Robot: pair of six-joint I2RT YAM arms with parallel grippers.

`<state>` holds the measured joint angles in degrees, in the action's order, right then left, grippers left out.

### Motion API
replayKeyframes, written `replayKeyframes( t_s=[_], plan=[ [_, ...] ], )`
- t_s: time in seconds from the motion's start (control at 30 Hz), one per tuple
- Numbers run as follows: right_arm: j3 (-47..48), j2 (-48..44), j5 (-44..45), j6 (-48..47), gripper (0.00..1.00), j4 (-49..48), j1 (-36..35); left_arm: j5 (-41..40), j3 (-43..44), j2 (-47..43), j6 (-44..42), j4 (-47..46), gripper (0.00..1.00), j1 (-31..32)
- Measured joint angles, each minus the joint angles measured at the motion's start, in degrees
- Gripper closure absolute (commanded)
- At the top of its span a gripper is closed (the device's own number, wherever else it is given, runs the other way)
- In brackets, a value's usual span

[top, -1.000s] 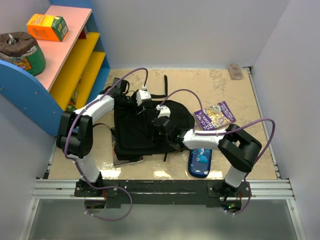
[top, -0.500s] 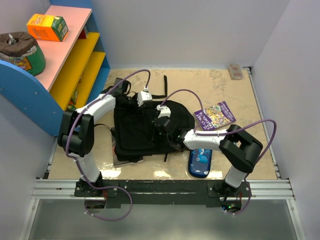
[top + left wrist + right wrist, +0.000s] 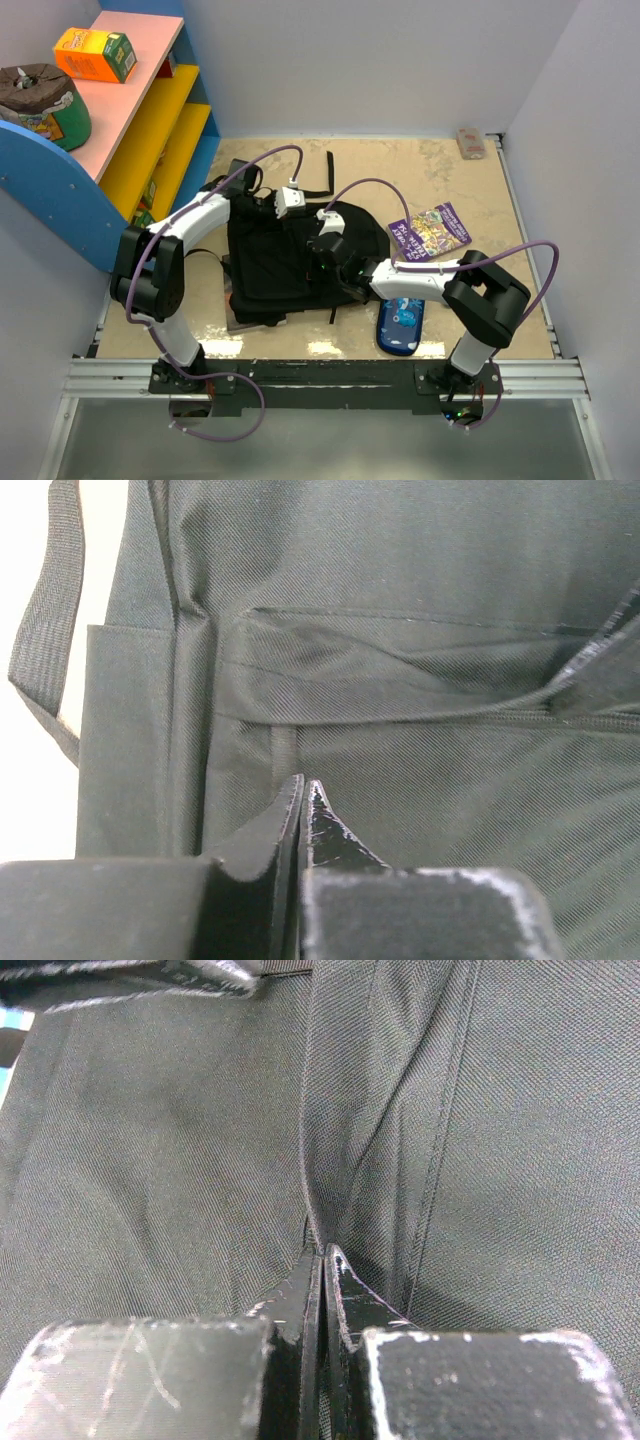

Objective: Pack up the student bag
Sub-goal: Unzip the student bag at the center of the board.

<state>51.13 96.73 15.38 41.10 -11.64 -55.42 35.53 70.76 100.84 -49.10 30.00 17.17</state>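
Observation:
The student bag [image 3: 262,262], a floppy black backpack, lies flat in the middle of the table. It fills both wrist views [image 3: 420,600] [image 3: 150,1140]. My left gripper [image 3: 282,216] sits on the bag's upper part. Its jaws [image 3: 303,786] are closed together, and a narrow ridge of fabric runs down into the tips. My right gripper [image 3: 322,252] rests on the bag's right half, shut [image 3: 322,1252] on a raised fold of black fabric that converges into its tips.
A purple book [image 3: 430,230] and a blue patterned pencil case [image 3: 402,325] lie right of the bag. A book corner [image 3: 250,322] pokes out under the bag's near edge. The coloured shelf unit [image 3: 150,120] stands at the left, and a small block [image 3: 470,142] at the back right.
My left gripper's jaws have closed on the bag's upper part, and that arm has shifted slightly right. The right gripper has stayed shut on its fold.

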Motion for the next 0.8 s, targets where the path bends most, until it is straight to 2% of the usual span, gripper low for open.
replayKeyframes(
  t_s=[0.03, 0.1, 0.23, 0.37, 0.47, 0.6, 0.8],
  plan=[
    [-0.1, -0.1, -0.1, 0.1, 1.00, 0.0, 0.1, -0.1, -0.3, -0.6, 0.0, 0.0, 0.66, 0.0],
    [-0.1, -0.1, -0.3, 0.3, 1.00, 0.0, 0.3, -0.3, -0.6, -1.3, -0.2, 0.2, 0.48, 0.0],
    [-0.1, -0.1, -0.7, 0.5, 1.00, 0.0, 0.3, -1.2, -1.7, -2.3, 0.5, -0.5, 0.41, 0.0],
    [-0.2, -0.1, -1.1, 0.5, 1.00, 0.0, 0.4, -2.7, -2.9, -2.6, 1.0, -2.4, 0.41, 0.2],
    [-0.4, -0.2, -1.3, 0.5, 1.00, -0.2, 0.5, -3.5, -2.9, -2.6, 1.1, -3.2, 0.45, 0.6],
    [-0.4, -0.4, -1.4, 0.5, 1.00, -0.2, 0.5, -3.7, -2.9, -2.3, 1.0, -3.3, 0.63, 0.9],
    [-0.4, -0.5, -1.4, 0.5, 1.00, -0.2, 0.5, -4.3, -3.1, -1.3, 0.0, -2.9, 0.71, 1.8]
  ],
)
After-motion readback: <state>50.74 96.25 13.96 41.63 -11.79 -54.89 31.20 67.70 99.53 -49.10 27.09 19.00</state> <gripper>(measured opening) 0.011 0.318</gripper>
